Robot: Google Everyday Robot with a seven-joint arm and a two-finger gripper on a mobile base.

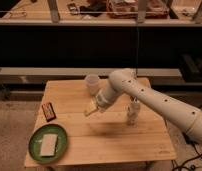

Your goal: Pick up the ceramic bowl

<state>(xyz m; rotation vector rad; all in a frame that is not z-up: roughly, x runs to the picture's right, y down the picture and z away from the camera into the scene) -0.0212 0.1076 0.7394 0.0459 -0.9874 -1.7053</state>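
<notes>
The gripper (pixel 92 109) hangs just before the white cup (pixel 92 83); its opening cannot be determined. The ceramic bowl (pixel 62 141) lies well apart, front-left of the gripper.

Bare wood stays open across the lower middle of the light wooden table (pixel 119 141), between the wide green ceramic bowl (pixel 36 145) at lower left and the gripper (pixel 91 109) mid-frame, flanked by a dark flat packet (pixel 49 111), a tall white cup (pixel 92 84) and a small pale upright object (pixel 131 114).

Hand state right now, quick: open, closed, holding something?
Hand: open or closed cannot be told; it hangs over the middle of the table, just below the white cup, apart from the ceramic bowl.
</notes>
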